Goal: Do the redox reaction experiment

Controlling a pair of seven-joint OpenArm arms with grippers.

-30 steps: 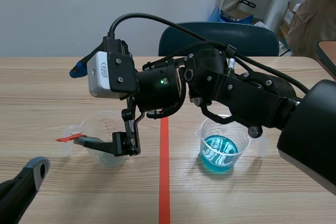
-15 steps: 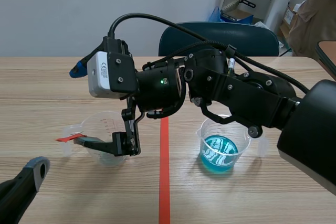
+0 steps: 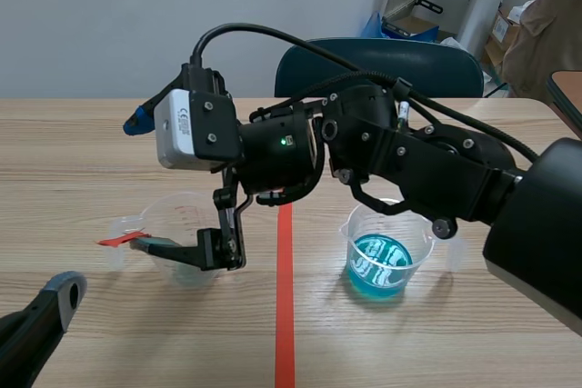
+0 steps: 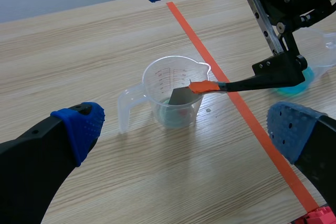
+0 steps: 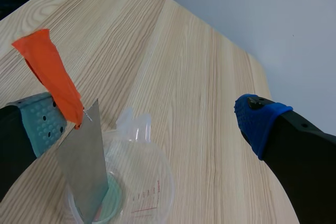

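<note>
A clear measuring cup [image 3: 182, 224] with a little pale liquid stands left of the tape line. A grey metal strip [image 4: 181, 97] with an orange tag [image 4: 203, 86] dips into it, tilted over the rim. My right gripper [image 3: 141, 182] reaches across from the right and stands open wide. Its lower finger touches the tagged end and its blue-padded finger [image 3: 136, 120] is high above. In the right wrist view the strip [image 5: 86, 166] leans beside the grey-green pad [image 5: 42, 121]. A second cup of blue liquid [image 3: 382, 261] stands right of the line. My left gripper [image 4: 186, 124] is open, short of the clear cup [image 4: 176, 90].
An orange-red tape line [image 3: 285, 315] runs down the table's middle. A dark blue chair [image 3: 382, 61] stands behind the far edge, and a person [image 3: 559, 15] is at the back right. Bare wood lies in front of both cups.
The right arm's wrist has edged very slightly to the right. Strip, cups and left gripper stand as before.
</note>
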